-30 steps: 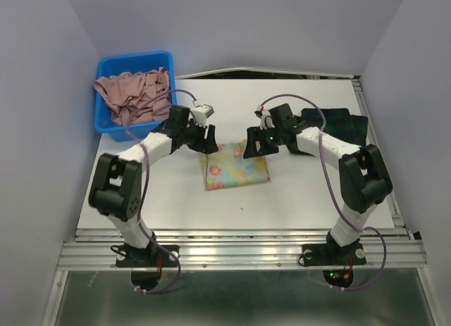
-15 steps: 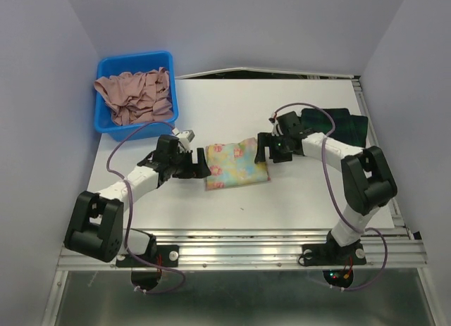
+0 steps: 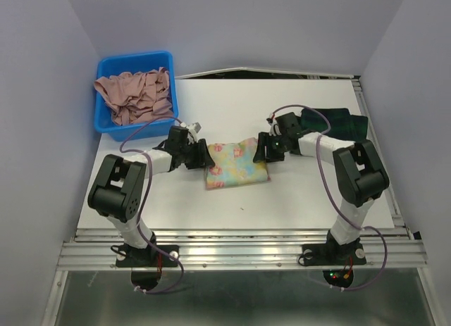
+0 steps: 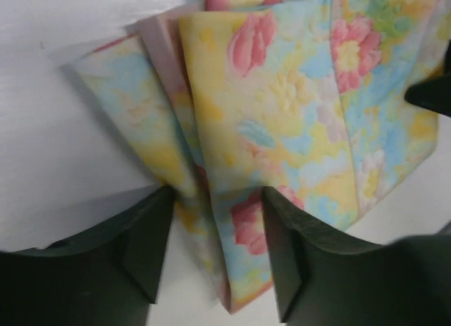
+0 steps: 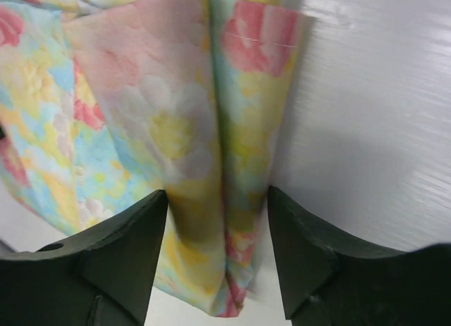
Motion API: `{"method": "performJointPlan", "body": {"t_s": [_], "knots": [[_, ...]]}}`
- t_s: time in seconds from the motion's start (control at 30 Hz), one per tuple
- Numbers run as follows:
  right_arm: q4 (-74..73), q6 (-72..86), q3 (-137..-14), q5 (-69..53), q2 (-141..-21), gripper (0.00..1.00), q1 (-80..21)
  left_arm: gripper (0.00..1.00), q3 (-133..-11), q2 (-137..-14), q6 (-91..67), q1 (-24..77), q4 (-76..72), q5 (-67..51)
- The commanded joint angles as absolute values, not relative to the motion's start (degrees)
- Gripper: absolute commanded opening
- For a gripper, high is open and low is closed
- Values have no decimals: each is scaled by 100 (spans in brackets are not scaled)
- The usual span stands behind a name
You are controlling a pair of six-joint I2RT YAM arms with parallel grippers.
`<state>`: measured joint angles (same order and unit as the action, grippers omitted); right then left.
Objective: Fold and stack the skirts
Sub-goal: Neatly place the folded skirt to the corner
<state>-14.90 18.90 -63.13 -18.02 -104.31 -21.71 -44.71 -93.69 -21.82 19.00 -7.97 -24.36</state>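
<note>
Item 1, floral skirt (image 3: 236,165): pale yellow cloth with pink and blue flowers. It is lying folded into a rough rectangle at the middle of the white bench (image 3: 282,196), flat on the surface, about midway between the left and right edges.

Item 2, plaid skirt (image 3: 340,123): dark green-navy cloth. It is lying folded near the right edge of the bench, toward the far right corner, well apart from the floral skirt. Part of it is sitting behind the right arm.

Item 3, left gripper (image 3: 201,157): it is reaching low over the bench to the floral skirt's left edge. In the left wrist view (image 4: 215,266) its two black fingers (image 4: 144,252) are standing spread, with the skirt's layered folded edge (image 4: 282,129) running between them. They are straddling the cloth, not squeezing it.

Item 4, right gripper (image 3: 261,148): it is reaching to the skirt's far right corner. In the right wrist view (image 5: 217,262) its fingers are likewise spread wide, with a folded strip of the skirt (image 5: 162,129) lying between them and a sliver of bare bench showing beside one finger.

Item 5, blue bin (image 3: 134,60): it is sitting at the far left corner of the bench, holding a heap of crumpled pink cloth (image 3: 134,97).
</note>
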Motion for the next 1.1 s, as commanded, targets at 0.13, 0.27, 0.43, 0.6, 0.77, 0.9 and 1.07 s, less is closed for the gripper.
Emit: {"method": "performJointPlan", "body": {"t_s": [0.13,0.27,0.43,0.6,0.77,0.9,1.07], "knots": [[-1380,1837,-6424,-2021,-10995,38,-2180,23,-4860,-10037,-2505,2048,-686,-2496],[-1362,1767,-6609,-1916,-10864,1,-2180,0,-5071,-10028,-2523,2118,-581,-2356],[-1380,1609,-6872,-1197,-10486,0,-2180,0,-5703,-9870,-2312,2214,-352,-2048],[-1397,1363,-7154,-607,-10240,1,-2127,0,-6467,-9835,-1987,2548,-229,-1618],[-1389,1125,-7479,-281,-10169,0,-1917,0,-7083,-10054,-1934,2628,-229,-1565],[-1389,993,-7786,-220,-10160,1,-1654,0,-7610,-10361,-1916,2628,-246,-1582],[-1397,827,-8270,-202,-10143,0,-1222,0,-8445,-10739,-1846,2733,-352,-1845]]}}
